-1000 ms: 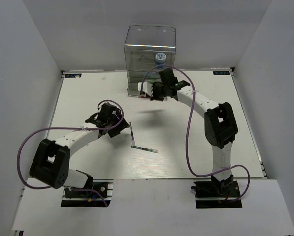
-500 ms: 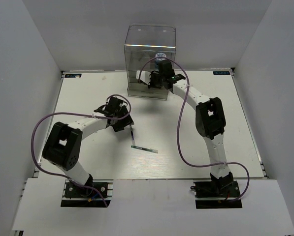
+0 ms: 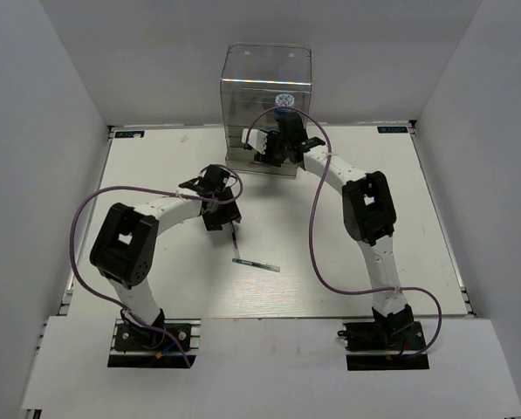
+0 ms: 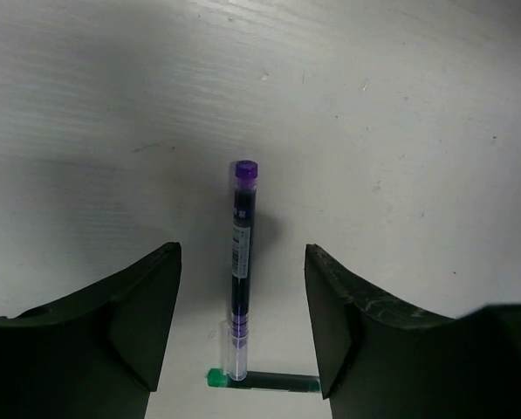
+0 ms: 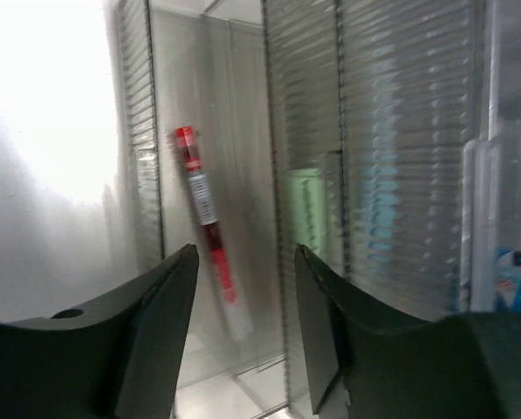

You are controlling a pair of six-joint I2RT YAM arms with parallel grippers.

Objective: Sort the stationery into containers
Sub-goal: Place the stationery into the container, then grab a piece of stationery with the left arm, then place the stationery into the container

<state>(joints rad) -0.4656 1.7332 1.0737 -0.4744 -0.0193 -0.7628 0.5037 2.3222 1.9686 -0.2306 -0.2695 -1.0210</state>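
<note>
The clear organiser (image 3: 267,96) stands at the table's back, with the blue-and-white tape roll (image 3: 284,99) inside it. My right gripper (image 3: 273,154) is at its front, open. In the right wrist view a red pen (image 5: 206,229) leans inside a compartment just beyond the open right gripper (image 5: 245,250), free of both fingers. Pale-green (image 5: 308,205) and light-blue (image 5: 387,209) markers show blurred behind the ribbed wall (image 5: 400,96). My left gripper (image 4: 243,247) is open, straddling a dark pen (image 4: 242,229) that lies on the table. A green pen (image 4: 269,380) lies crosswise at its near end.
The dark pen (image 3: 234,238) and green pen (image 3: 257,264) form an L at mid-table. White walls enclose the table on three sides. Purple cables loop from both arms over the table.
My right gripper moved up to the organiser and opened, leaving the red pen inside. My left gripper moved right, over the dark pen.
</note>
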